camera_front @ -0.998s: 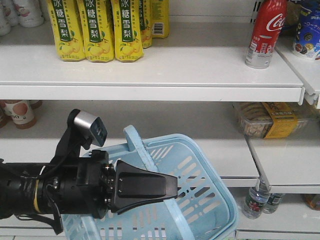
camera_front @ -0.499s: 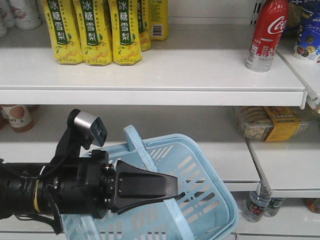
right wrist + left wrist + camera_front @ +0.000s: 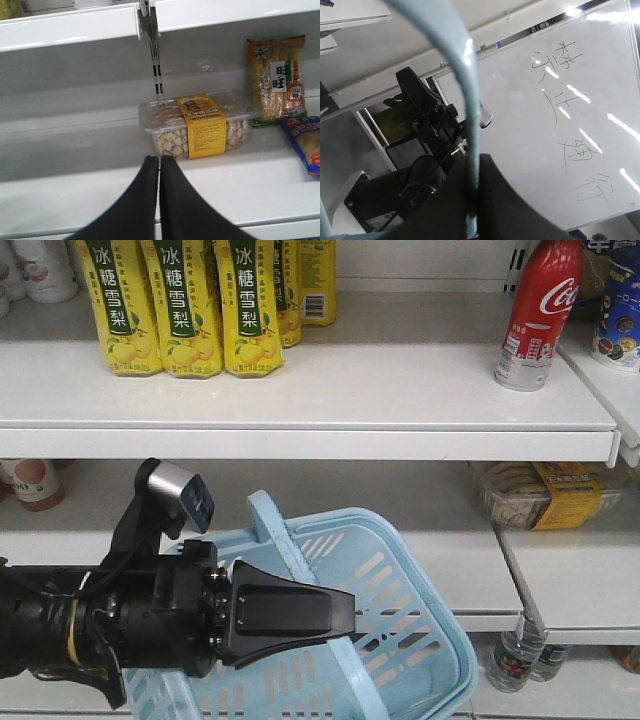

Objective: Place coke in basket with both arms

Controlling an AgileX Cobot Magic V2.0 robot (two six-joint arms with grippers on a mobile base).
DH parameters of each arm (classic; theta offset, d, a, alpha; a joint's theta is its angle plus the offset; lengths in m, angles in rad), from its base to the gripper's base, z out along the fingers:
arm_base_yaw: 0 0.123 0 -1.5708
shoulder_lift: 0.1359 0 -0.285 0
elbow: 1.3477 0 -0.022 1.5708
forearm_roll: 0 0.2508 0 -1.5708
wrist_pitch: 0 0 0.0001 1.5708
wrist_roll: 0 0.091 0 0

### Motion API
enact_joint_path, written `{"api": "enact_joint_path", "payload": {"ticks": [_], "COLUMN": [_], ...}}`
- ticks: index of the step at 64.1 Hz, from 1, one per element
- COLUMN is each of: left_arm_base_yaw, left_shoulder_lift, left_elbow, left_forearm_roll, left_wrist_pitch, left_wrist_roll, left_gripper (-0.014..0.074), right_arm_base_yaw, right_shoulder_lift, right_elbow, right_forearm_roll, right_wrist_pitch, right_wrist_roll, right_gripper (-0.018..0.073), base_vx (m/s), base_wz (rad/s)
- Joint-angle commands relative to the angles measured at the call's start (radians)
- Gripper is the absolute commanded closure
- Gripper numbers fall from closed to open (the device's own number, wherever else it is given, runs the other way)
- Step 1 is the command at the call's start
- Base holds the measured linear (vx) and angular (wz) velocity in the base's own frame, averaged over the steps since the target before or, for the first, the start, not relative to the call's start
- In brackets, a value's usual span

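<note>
The coke point(image 3: 540, 315), a red bottle with a silver base, stands upright at the right end of the top shelf. Lower down, the light blue basket point(image 3: 455, 625) hangs tilted by its handle point(image 3: 290, 540). My left gripper point(image 3: 352, 618) is shut on that handle; in the left wrist view the handle point(image 3: 455, 50) runs down between the black fingers of the left gripper point(image 3: 472, 162). My right gripper point(image 3: 159, 159) shows only in the two wrist views. It is shut on nothing and faces the middle shelf, well below the coke's shelf.
Several yellow pear-drink bottles point(image 3: 190, 305) stand at the top shelf's left. A clear biscuit box with a yellow label point(image 3: 197, 125) lies on the middle shelf ahead of my right gripper, with snack packets point(image 3: 277, 80) to its right. Water bottles point(image 3: 515, 655) stand on the lowest shelf.
In the front view the shelves, the coke and the other goods have slid slightly lower. The left gripper and the basket keep the same place in the frame.
</note>
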Motion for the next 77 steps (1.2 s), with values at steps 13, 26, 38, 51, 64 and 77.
{"api": "enact_joint_path", "payload": {"ticks": [13, 26, 38, 51, 64, 77], "left_arm_base_yaw": [-0.005, -0.005, -0.005, -0.005, -0.005, -0.005], "left_shoulder_lift": [-0.034, -0.034, -0.034, -0.034, -0.034, -0.034], "left_elbow": [-0.023, -0.023, -0.023, -0.023, -0.023, -0.023], "left_forearm_roll": [-0.073, -0.073, -0.073, -0.073, -0.073, -0.073], "left_wrist_pitch": [-0.214, -0.214, -0.214, -0.214, -0.214, -0.214], "left_wrist_roll": [0.005, 0.005, 0.005, 0.005, 0.005, 0.005], "left_gripper": [0.0602, 0.0602, 0.0602, 0.0602, 0.0602, 0.0602], "right_arm_base_yaw": [-0.007, -0.007, -0.007, -0.007, -0.007, -0.007], "right_shoulder_lift": [-0.012, -0.012, -0.012, -0.012, -0.012, -0.012], "right_elbow": [0.006, 0.006, 0.006, 0.006, 0.006, 0.006], "right_forearm_roll": [-0.007, -0.007, -0.007, -0.007, -0.007, -0.007], "right_wrist_pitch": [-0.075, -0.075, -0.076, -0.076, -0.076, -0.076], "right_wrist_roll": [-0.006, -0.006, -0.006, -0.006, -0.006, -0.006], "right_gripper": [0.0564, 0.0564, 0.0564, 0.0564, 0.0564, 0.0564], "base_vx": [0.02, 0.02, 0.02, 0.02, 0.02, 0.02], "base_wz": [0.00, 0.00, 0.00, 0.00, 0.00, 0.00]}}
